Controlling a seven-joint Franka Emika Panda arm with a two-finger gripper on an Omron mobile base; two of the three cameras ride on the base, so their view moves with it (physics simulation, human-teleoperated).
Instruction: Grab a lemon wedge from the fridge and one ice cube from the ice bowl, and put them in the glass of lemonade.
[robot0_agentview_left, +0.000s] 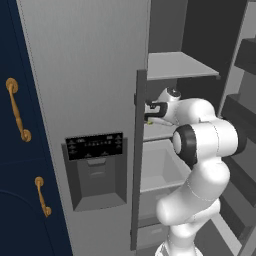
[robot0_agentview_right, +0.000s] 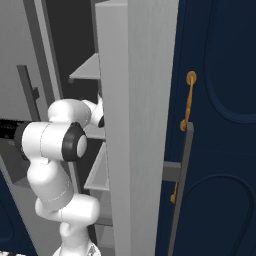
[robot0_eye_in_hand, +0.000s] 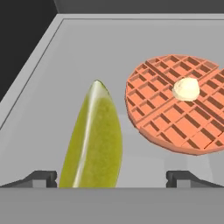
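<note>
Early days: the arm is reaching into the fridge, jaws wide apart either side of the lemon wedge, nothing grasped yet, ice untouched.

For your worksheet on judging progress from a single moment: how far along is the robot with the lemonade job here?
Done: the fridge stands open and the arm has reached onto a shelf.
In hand: the open gripper straddles the lemon wedge, which lies beside a waffle, not yet gripped.
Left: gripping the wedge, carrying it to the lemonade, then the ice cube.
</note>
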